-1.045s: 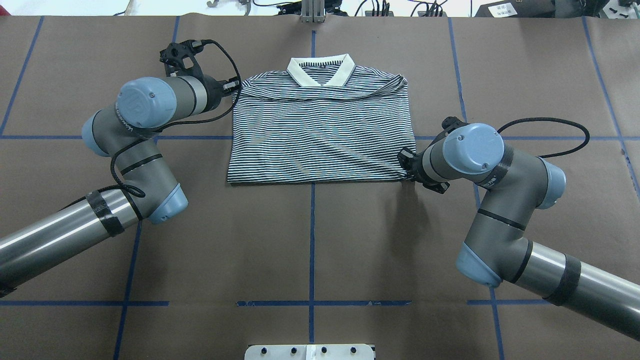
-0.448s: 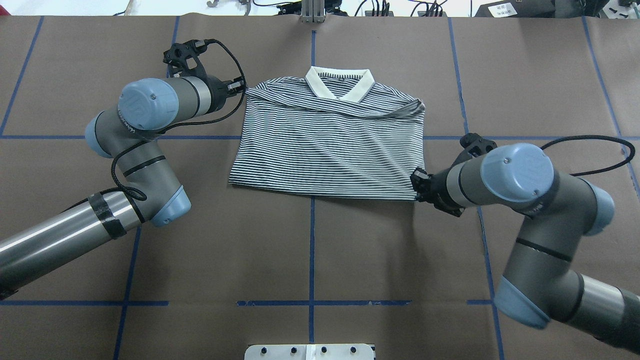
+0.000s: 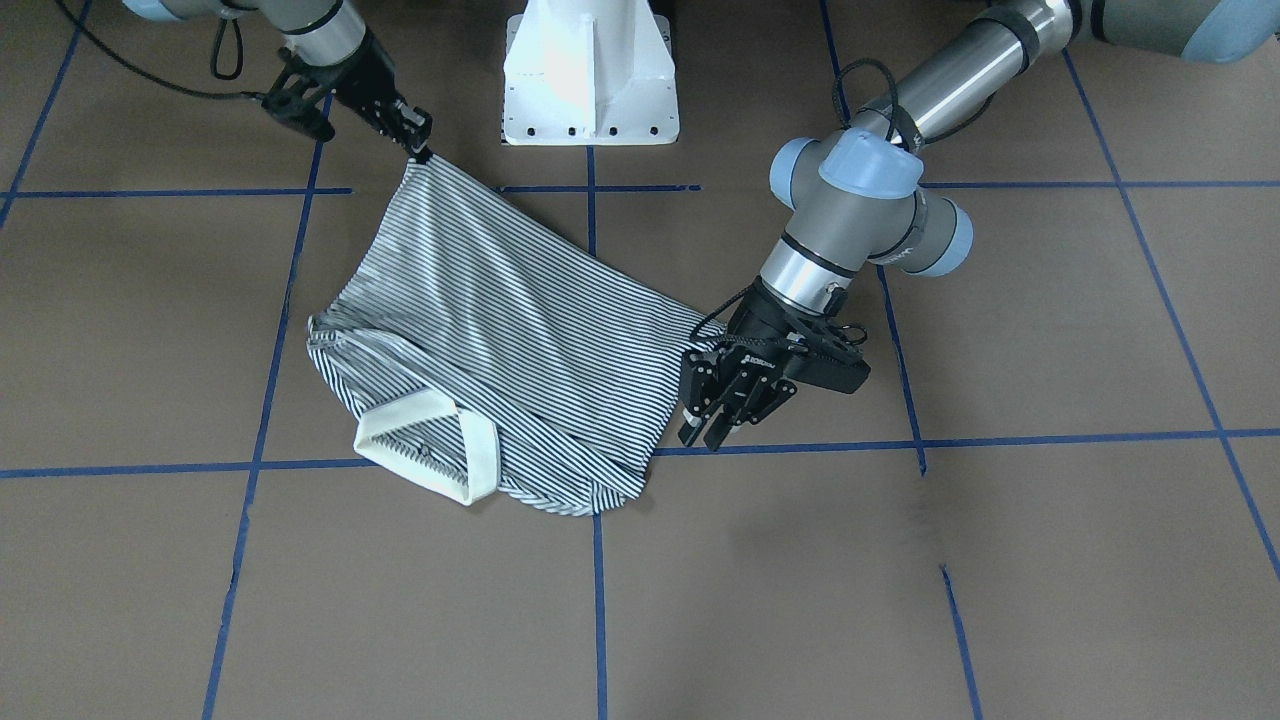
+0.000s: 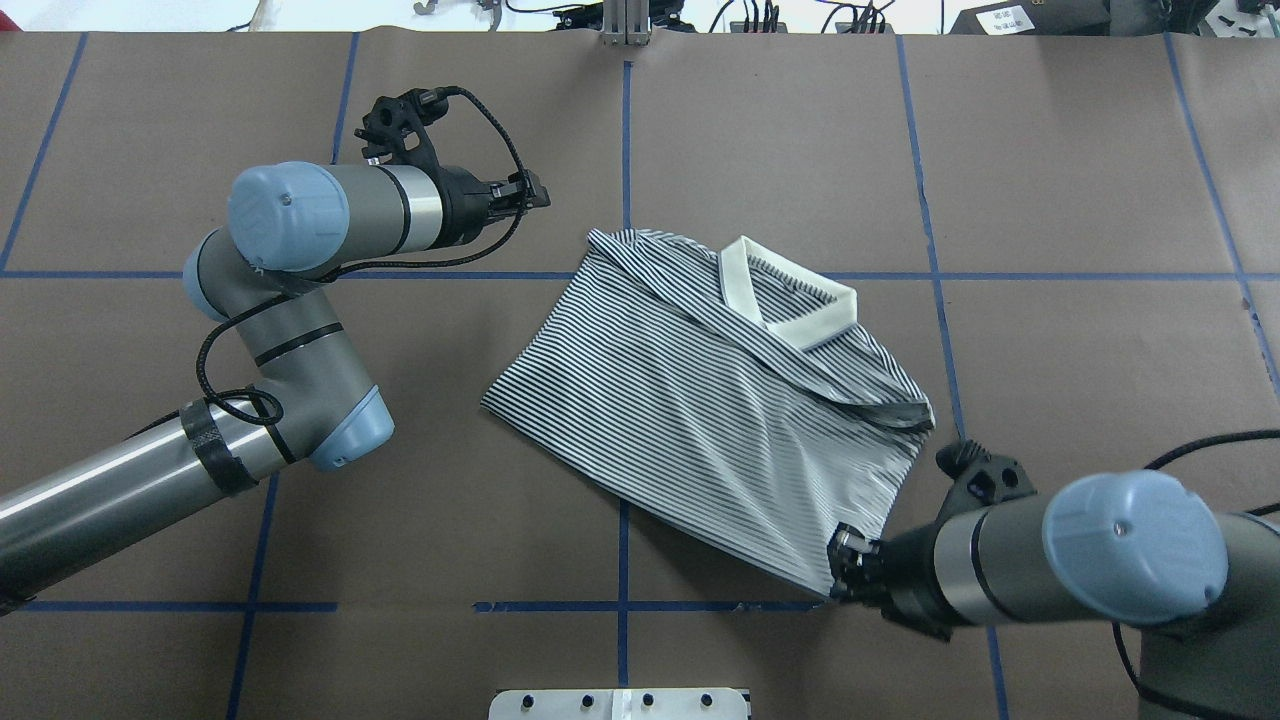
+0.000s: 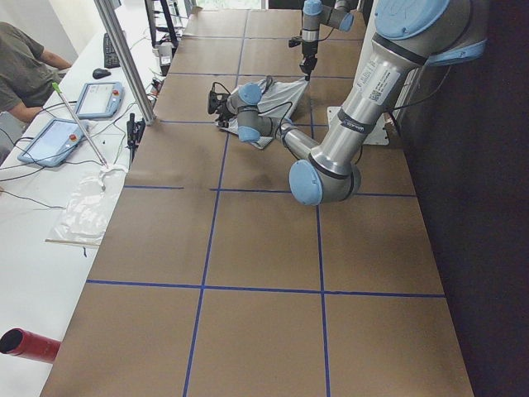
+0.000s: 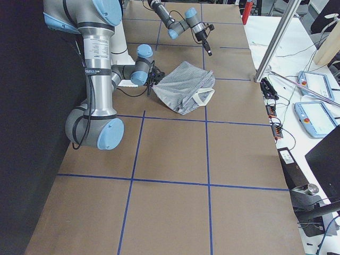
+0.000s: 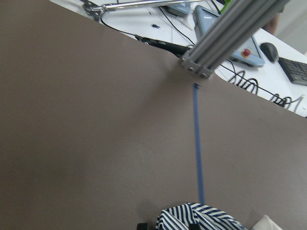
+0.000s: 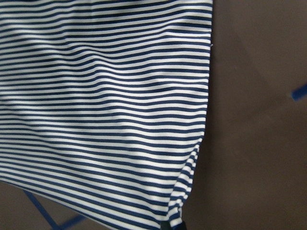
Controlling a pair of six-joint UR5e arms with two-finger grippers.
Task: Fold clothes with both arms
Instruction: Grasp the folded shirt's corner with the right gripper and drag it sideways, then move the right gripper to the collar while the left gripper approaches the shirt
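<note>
Navy-and-white polo shirt (image 4: 700, 400) lies skewed mid-frame on your table (image 4: 400, 560); your right gripper (image 4: 840, 562) pinches its hem corner at lower right, while your left gripper (image 4: 541, 196) hangs slightly parted and empty, upper left

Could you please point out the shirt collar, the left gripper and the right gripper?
shirt collar (image 4: 825, 318): overhead view, on the cream band.
left gripper (image 3: 703, 436): front-facing view, midway between its fingertips.
right gripper (image 3: 421, 150): front-facing view, between fingertips pinching the shirt (image 3: 520, 300).
</note>
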